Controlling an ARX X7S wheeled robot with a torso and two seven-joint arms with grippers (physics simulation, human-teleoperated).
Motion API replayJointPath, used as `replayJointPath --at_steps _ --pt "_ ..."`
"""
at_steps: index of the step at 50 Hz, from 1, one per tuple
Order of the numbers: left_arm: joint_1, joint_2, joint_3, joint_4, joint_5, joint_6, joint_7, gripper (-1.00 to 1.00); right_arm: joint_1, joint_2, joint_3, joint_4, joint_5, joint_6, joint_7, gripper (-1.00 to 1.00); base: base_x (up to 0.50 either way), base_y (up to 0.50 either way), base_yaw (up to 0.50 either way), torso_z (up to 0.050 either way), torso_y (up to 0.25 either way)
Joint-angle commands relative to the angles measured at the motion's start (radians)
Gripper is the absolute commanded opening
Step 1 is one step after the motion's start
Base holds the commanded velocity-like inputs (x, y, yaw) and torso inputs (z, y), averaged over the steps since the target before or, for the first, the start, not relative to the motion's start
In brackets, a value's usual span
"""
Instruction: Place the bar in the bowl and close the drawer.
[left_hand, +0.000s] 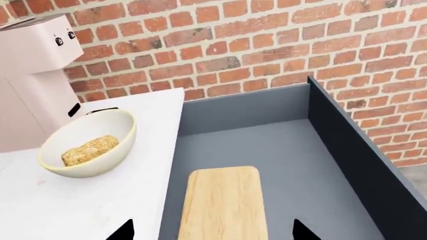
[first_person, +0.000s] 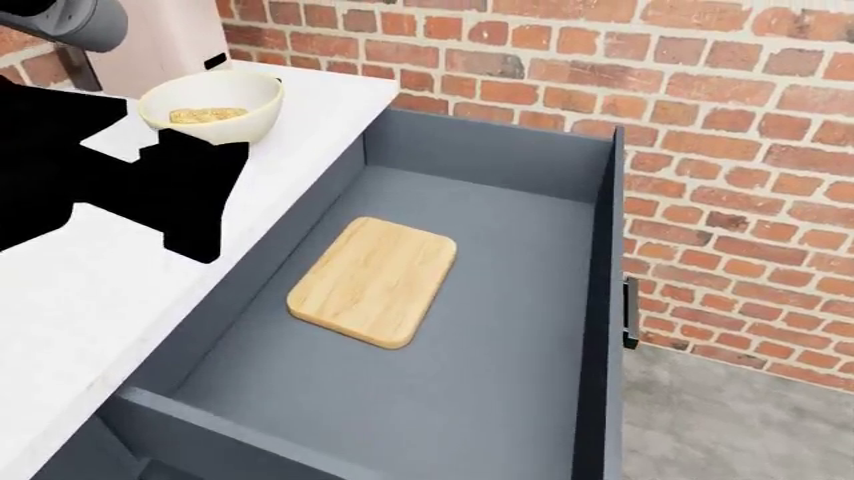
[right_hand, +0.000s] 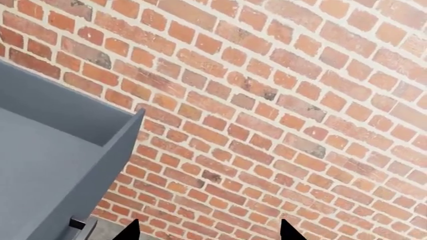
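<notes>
The round cream bowl (left_hand: 87, 144) (first_person: 211, 99) stands on the white counter beside the drawer, and the tan grainy bar (left_hand: 90, 149) (first_person: 207, 115) lies inside it. The slate-grey drawer (first_person: 514, 330) (left_hand: 267, 150) (right_hand: 47, 165) is pulled wide open. Its black handle (first_person: 627, 315) (right_hand: 79, 223) shows on the outer front. My left gripper (left_hand: 213, 232) is open and empty, over the near end of the drawer and apart from the bowl. My right gripper (right_hand: 208, 232) is open and empty, facing the brick wall past the drawer's front corner. It is out of the head view.
A light-wood cutting board (first_person: 374, 280) (left_hand: 223, 202) lies flat on the drawer floor. A pink appliance (left_hand: 33, 75) stands behind the bowl on the white counter (first_person: 80, 290). My left arm (first_person: 120, 170) hangs dark above the counter. A brick wall (first_person: 747, 150) backs the scene.
</notes>
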Motion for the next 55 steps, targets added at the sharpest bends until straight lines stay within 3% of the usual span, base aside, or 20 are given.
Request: replayJointPath --at_steps 1,20,37,55 --pt "-0.048 0.018 0.030 -0.043 0.000 -0.028 -0.007 1.00 0.074 -0.013 -0.030 0.116 -0.020 0.000 0.000 1.00 0.00 0.00 0.00 0.000 0.000" --pt "-0.068 0.019 0.040 -0.064 0.011 -0.034 0.001 1.00 0.048 -0.078 0.013 0.270 -0.030 0.000 0.000 1.00 0.00 0.00 0.00 0.000 0.000" --pt "-0.055 0.027 0.049 -0.071 0.033 -0.032 0.017 1.00 -0.064 -0.200 0.149 0.383 -0.032 0.000 0.000 1.00 0.00 0.00 0.00 0.000 0.000" --pt "-0.046 0.039 0.058 -0.078 0.053 -0.028 0.031 1.00 -0.184 -0.197 0.314 0.368 0.036 0.000 0.000 1.00 0.00 0.00 0.00 0.000 0.000"
